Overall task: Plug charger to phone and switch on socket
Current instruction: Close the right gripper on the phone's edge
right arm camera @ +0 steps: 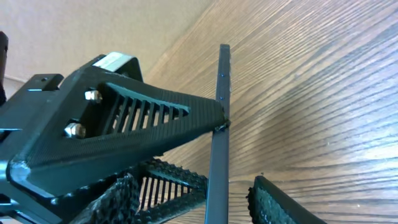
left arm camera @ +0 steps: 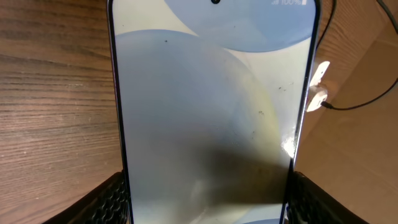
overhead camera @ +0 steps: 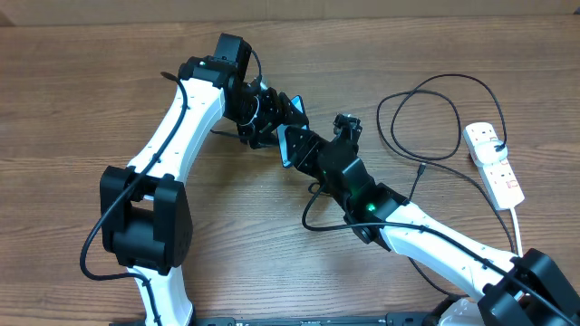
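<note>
Above woodgrain table [overhead camera: 72, 91] | left claw [left arm camera: 208, 202] grips slim phone [left arm camera: 211, 93] (glossy screen) | right claw [right arm camera: 227, 196] parted astride it

Bench [overhead camera: 63, 81]: brown wood-grain top, with the grain running side to side in the overhead view. It fills nearly the whole field.

Beyond the bench's far edge is a plain pale tan surface [overhead camera: 381, 7], flat and unmarked. Wall or board, cannot tell. Both wrist views show it meeting the bench along a straight line.

Light: soft and even, with a pale sheen on the bench grain in the right wrist view.
</note>
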Action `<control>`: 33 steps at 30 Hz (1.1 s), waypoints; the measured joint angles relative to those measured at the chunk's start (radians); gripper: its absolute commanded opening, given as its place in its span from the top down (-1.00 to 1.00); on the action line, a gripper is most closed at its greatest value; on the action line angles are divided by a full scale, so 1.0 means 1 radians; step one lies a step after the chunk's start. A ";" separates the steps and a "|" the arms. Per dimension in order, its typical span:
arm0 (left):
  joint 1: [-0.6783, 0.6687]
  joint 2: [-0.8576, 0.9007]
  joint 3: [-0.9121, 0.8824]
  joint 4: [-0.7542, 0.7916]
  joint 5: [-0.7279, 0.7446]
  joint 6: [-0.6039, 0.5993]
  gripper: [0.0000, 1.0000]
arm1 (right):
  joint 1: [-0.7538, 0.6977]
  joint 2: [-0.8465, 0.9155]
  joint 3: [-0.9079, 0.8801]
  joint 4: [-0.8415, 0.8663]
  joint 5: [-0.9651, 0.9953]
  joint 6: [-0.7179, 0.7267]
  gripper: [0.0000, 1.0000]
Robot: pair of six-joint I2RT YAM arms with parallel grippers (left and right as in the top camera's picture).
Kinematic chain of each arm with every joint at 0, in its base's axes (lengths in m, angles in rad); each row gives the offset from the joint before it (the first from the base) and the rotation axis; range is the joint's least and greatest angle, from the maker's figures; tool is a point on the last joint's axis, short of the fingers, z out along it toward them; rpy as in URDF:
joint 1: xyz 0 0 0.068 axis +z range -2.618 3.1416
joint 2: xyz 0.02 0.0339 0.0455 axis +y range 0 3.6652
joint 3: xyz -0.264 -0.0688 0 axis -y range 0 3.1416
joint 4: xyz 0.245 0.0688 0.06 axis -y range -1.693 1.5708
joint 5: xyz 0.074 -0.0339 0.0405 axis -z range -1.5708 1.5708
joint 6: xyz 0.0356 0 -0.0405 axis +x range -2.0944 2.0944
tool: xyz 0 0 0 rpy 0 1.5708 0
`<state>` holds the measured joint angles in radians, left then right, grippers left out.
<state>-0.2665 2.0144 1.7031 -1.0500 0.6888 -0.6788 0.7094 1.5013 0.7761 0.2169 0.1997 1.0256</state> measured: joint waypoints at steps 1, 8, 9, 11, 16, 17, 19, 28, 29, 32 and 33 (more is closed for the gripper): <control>0.000 0.000 0.000 0.000 0.000 -0.003 0.12 | 0.001 0.000 0.000 0.000 0.001 0.000 -0.15; 0.000 0.000 0.000 0.002 0.000 -0.011 0.12 | 0.027 0.009 0.000 0.001 0.014 0.000 0.09; 0.000 0.000 0.000 0.003 0.000 -0.012 0.13 | 0.027 0.013 0.000 0.001 0.015 -0.002 0.15; 0.000 0.000 0.000 0.003 0.000 -0.016 0.12 | 0.027 0.019 0.000 0.001 0.016 0.002 0.23; 0.000 0.000 0.000 0.003 0.000 -0.022 0.12 | 0.027 0.024 0.000 0.015 0.017 0.002 0.41; 0.000 0.000 0.000 0.003 0.000 -0.023 0.12 | 0.027 0.024 0.000 0.020 0.016 0.002 0.43; 0.000 0.000 0.000 0.004 0.002 -0.024 0.12 | 0.027 0.026 0.000 0.028 0.010 0.001 0.49; 0.007 0.000 0.001 0.003 0.003 -0.026 0.12 | 0.023 0.031 0.000 0.027 -0.018 0.006 0.77; 0.007 0.000 0.002 0.004 0.003 -0.026 0.12 | 0.023 0.031 0.000 0.025 -0.016 0.009 0.78; 0.008 0.000 0.002 0.004 0.001 -0.026 0.12 | 0.019 0.035 -0.002 0.022 -0.017 0.010 0.82; 0.008 0.000 0.002 0.004 0.000 -0.026 0.11 | 0.019 0.035 -0.002 0.022 -0.016 0.010 0.83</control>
<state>-0.2588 2.0144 1.7054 -1.0458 0.6884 -0.7044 0.7280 1.5368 0.7742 0.2386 0.1833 1.0351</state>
